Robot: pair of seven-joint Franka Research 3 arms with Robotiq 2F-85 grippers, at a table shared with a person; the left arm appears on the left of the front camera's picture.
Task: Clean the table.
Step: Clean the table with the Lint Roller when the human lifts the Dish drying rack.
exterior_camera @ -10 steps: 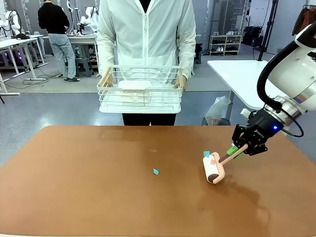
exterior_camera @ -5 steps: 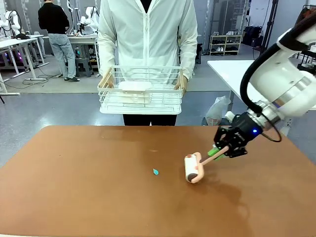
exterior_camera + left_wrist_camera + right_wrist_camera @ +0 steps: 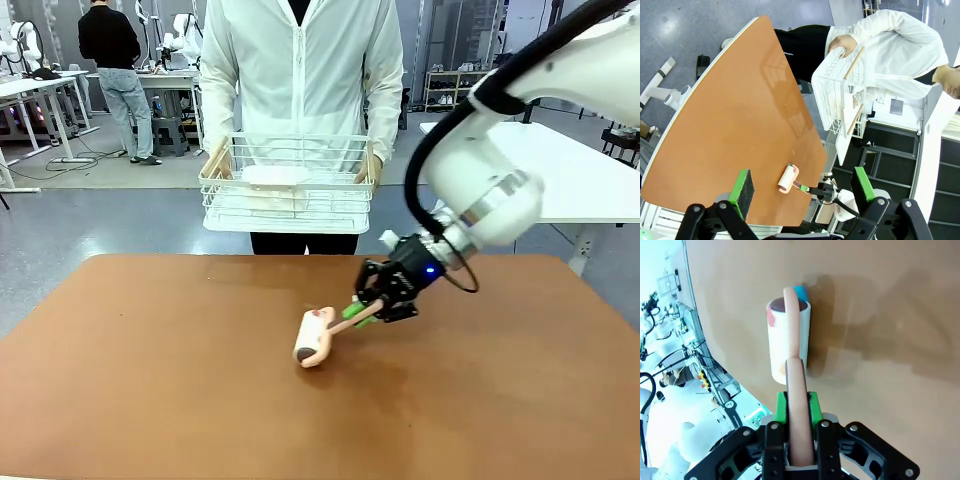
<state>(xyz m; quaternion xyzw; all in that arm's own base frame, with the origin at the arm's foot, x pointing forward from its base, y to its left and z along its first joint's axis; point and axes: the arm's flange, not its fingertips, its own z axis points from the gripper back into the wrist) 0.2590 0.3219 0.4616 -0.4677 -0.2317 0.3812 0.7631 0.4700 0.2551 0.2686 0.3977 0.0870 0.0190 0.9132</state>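
Front view: right gripper [image 3: 362, 311] clamped the lint roller [image 3: 314, 337] by its handle, roller on the table [image 3: 150, 380]; left gripper [image 3: 803, 184] stood wide, empty.

White arm [image 3: 505, 185], black green-padded right claw [image 3: 360, 311]

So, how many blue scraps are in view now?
1: a blue scrap at the far end of the lint roller. More may be hidden under the roller or stuck to it.
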